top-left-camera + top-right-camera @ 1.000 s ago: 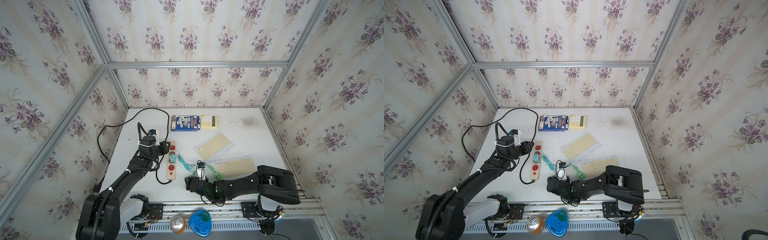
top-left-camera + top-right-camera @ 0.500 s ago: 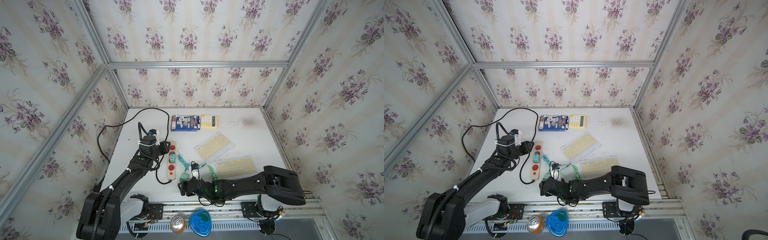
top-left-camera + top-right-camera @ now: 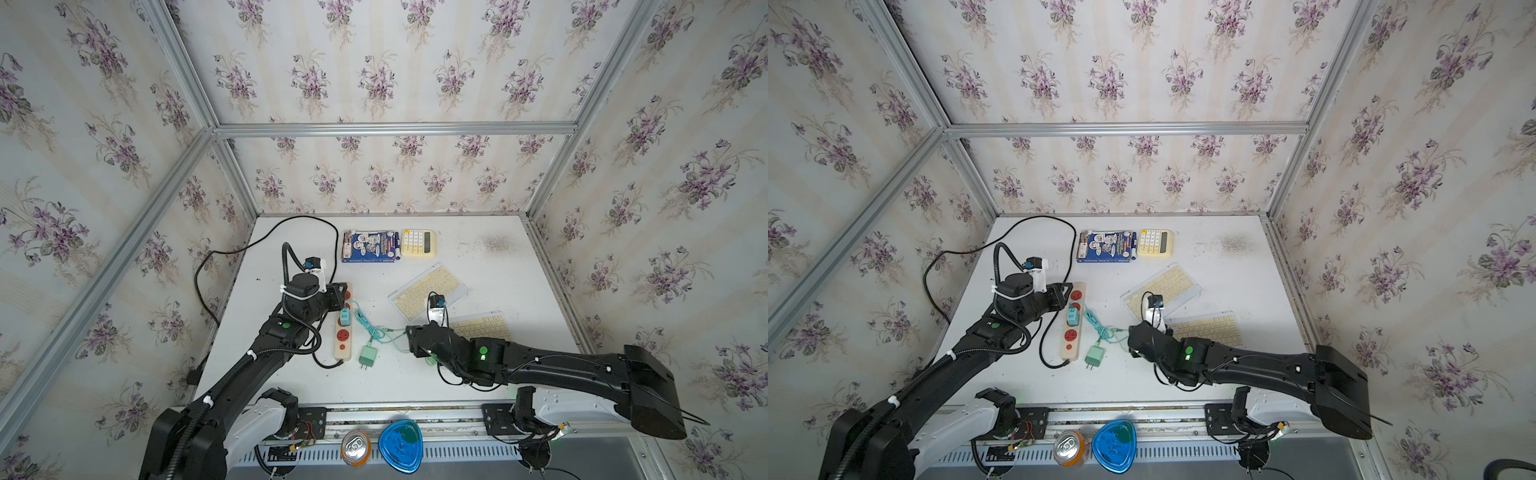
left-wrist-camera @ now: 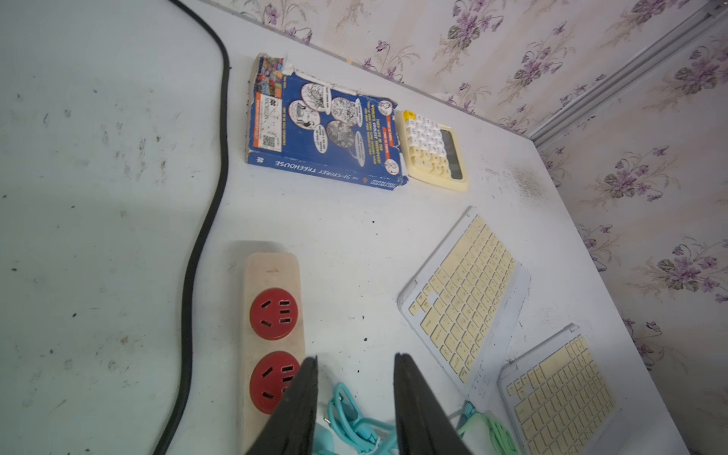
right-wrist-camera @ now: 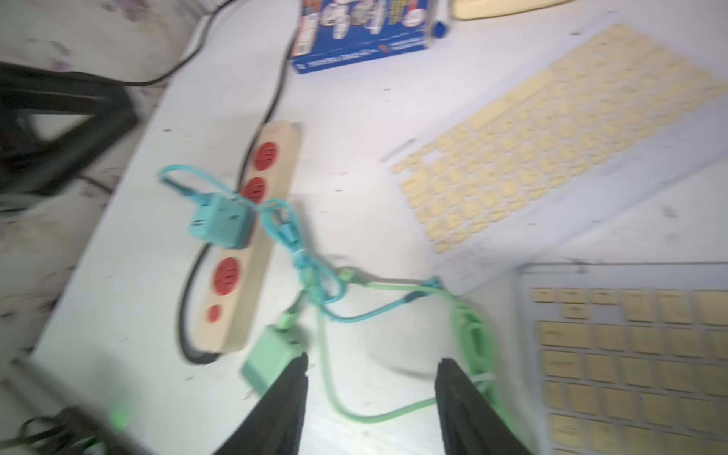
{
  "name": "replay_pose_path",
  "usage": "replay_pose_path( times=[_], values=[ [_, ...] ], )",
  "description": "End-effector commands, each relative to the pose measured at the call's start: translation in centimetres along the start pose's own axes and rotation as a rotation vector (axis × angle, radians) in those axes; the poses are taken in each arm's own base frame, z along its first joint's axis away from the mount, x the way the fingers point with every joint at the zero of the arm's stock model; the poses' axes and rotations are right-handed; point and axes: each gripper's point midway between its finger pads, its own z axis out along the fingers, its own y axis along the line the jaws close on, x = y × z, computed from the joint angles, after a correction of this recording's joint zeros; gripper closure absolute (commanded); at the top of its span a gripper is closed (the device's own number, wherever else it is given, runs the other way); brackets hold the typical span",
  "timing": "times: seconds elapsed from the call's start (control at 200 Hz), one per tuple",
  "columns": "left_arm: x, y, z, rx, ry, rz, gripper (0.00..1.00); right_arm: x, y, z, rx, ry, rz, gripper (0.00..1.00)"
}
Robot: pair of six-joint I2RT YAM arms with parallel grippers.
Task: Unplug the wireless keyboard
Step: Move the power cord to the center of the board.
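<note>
Two cream-keyed keyboards lie at the right: the far one (image 3: pixel 428 291) (image 5: pixel 551 130) and the near one (image 3: pixel 482 326) (image 5: pixel 630 354). A beige power strip (image 3: pixel 344 332) (image 4: pixel 272 311) carries a plugged-in teal adapter (image 3: pixel 344 319) (image 5: pixel 220 220). A green adapter (image 3: pixel 368 356) (image 5: pixel 268 360) lies loose on the table by the strip's near end, prongs free. My right gripper (image 3: pixel 409 343) (image 5: pixel 372 358) is open just right of it, with the green cable (image 5: pixel 338 394) on the table between its fingers. My left gripper (image 3: pixel 343 291) (image 4: pixel 354 356) is open at the strip's far end, above the teal cable.
A blue book (image 3: pixel 370 247) and a yellow calculator (image 3: pixel 417 242) sit at the back. The strip's black cord (image 3: pixel 266 241) loops along the left side. Teal and green cables tangle between strip and keyboards. A can (image 3: pixel 355 446) and a blue lid (image 3: pixel 401 446) rest on the front rail.
My right gripper moved left toward the strip's near end, then drew back to the right; the green adapter now lies free on the table. The left arm has moved only a little.
</note>
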Motion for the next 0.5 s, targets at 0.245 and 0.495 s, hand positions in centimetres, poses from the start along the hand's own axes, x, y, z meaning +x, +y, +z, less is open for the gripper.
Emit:
replay_pose_path(
  times=[0.245, 0.495],
  values=[
    [-1.5, -4.9, -2.5, -0.065, -0.126, 0.3, 0.55, 5.1, -3.8, 2.5, 0.064, 0.206, -0.072, 0.45],
    [-1.0, -8.2, -3.6, -0.039, -0.161, 0.455, 0.38, 7.9, -3.0, 3.8, 0.008, 0.269, -0.001, 0.51]
  ],
)
